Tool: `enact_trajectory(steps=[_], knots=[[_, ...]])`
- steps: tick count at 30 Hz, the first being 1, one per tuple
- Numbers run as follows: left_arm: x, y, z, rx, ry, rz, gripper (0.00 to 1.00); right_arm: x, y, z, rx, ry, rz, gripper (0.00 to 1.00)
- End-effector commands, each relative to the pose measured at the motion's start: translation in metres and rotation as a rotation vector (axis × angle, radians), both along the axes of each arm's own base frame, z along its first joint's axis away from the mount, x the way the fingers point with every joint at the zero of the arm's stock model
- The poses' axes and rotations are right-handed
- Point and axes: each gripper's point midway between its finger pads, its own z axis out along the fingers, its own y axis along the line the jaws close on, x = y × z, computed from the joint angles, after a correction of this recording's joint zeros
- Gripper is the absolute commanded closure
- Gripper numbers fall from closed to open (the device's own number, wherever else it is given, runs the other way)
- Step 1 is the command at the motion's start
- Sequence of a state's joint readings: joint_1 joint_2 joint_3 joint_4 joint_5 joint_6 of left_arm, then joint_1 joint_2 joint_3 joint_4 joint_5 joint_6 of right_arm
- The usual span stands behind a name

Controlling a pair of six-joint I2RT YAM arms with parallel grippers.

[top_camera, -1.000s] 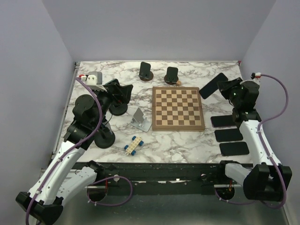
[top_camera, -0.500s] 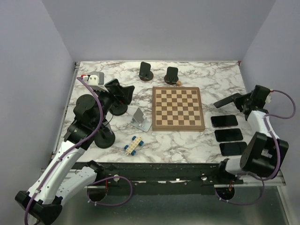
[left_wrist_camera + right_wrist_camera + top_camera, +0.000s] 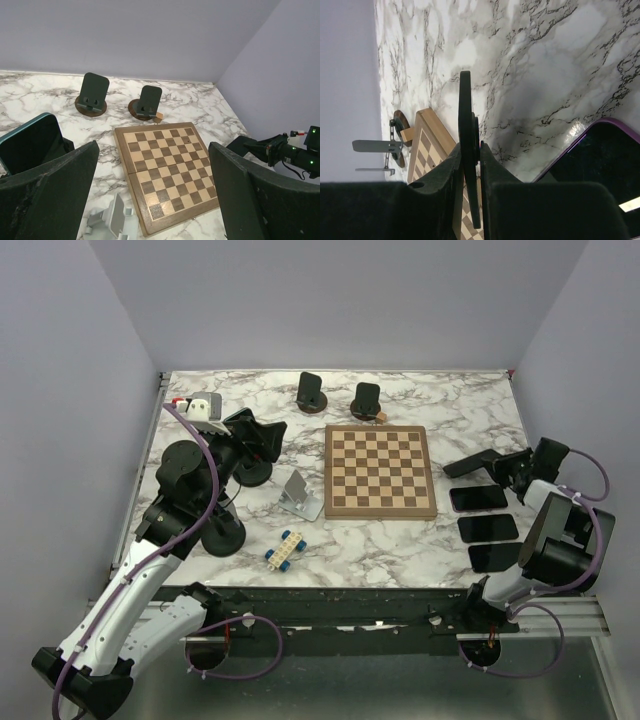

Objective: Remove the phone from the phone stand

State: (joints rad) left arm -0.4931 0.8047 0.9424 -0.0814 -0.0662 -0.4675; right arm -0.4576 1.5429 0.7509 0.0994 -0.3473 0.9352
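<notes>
At the right edge of the desk (image 3: 450,400), past the chessboard (image 3: 380,471), the right arm sits folded tight on itself. Its right hand (image 3: 508,466) is closed narrow on the phone (image 3: 470,463), which is off any stand and up in the air. In the right wrist view the phone is edge-on, pinched across its thin faces by both fingers and gripped near one end. Key relation: the phone's long axis runs out from the hand toward the chessboard. It hangs by the far end of the row of three flat phones (image 3: 488,528), near the farthest one, not touching it as far as I can see. The open spot for a put-down is likely the bare marble on the far side of that row, so a short drop rather than a reach. I can't tell if the phone's face is level. The left hand (image 3: 266,435) is spread wide and holds nothing. It is well apart across the desk, beside a teal-edged phone (image 3: 30,145) and over a black stand (image 3: 252,473). The right arm is the nearer one for this move.
</notes>
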Motion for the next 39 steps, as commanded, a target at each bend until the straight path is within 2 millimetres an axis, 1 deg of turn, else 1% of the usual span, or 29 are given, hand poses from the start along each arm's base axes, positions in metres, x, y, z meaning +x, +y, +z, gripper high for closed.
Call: enact_trajectory(steps=[1, 6, 9, 11, 14, 16, 19, 22, 29, 39], knots=[[-0.004, -0.001, 0.013, -0.001, -0.026, -0.017, 0.01, 0.006, 0.002, 0.006, 0.029, -0.081, -0.016, 0.99], [-0.005, -0.001, 0.013, -0.002, -0.028, -0.018, 0.01, 0.0, 0.0, -0.004, 0.056, -0.106, -0.082, 0.97], [-0.004, -0.001, 0.013, -0.001, -0.026, -0.017, 0.01, -0.008, -0.006, 0.004, 0.039, -0.176, -0.165, 0.97], [-0.005, -0.001, 0.014, -0.002, -0.028, -0.019, 0.01, -0.015, -0.012, 0.004, 0.018, -0.187, -0.22, 0.96], [-0.005, -0.001, 0.015, -0.006, -0.029, -0.018, 0.01, -0.02, -0.017, 0.002, 0.008, -0.197, -0.262, 0.96], [-0.005, -0.001, 0.015, -0.007, -0.029, -0.021, 0.01, -0.023, -0.019, -0.001, 0.006, -0.192, -0.286, 0.93], [-0.006, -0.002, 0.015, -0.008, -0.03, -0.023, 0.01, -0.028, -0.019, -0.006, 0.011, -0.202, -0.308, 0.88], [-0.006, -0.001, 0.016, -0.009, -0.03, -0.021, 0.01, -0.032, -0.018, -0.007, 0.009, -0.241, -0.321, 0.87], [-0.006, -0.001, 0.015, -0.011, -0.029, -0.024, 0.01, -0.027, -0.018, -0.02, 0.026, -0.212, -0.314, 0.81], [-0.006, -0.001, 0.015, -0.018, -0.026, -0.028, 0.01, -0.033, -0.015, -0.036, 0.041, -0.185, -0.319, 0.79]])
